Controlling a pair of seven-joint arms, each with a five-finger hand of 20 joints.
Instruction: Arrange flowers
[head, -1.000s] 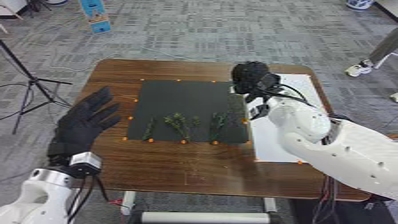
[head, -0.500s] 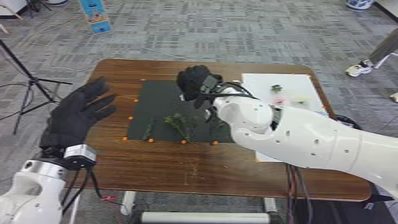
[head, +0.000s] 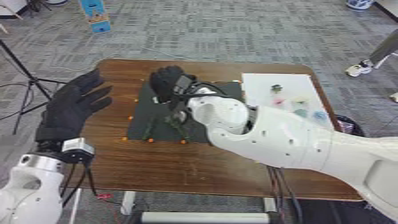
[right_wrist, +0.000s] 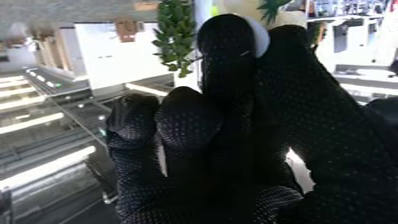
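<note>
Right hand (head: 167, 83) above black mat (head: 230, 90) | thumb and fingers seem to pinch a pale flower (right_wrist: 240, 7) | green sprig (head: 175, 127) on mat | robot should lower bloom softly, clear of sprig, then loosen evenly

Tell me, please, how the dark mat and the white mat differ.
The dark mat lies near the middle of the table, the white mat toward its right side. The white mat looks narrower than the dark mat. Green stems lie on the dark mat; a pink flower on the white mat. Both lie flat, partly hidden.
</note>
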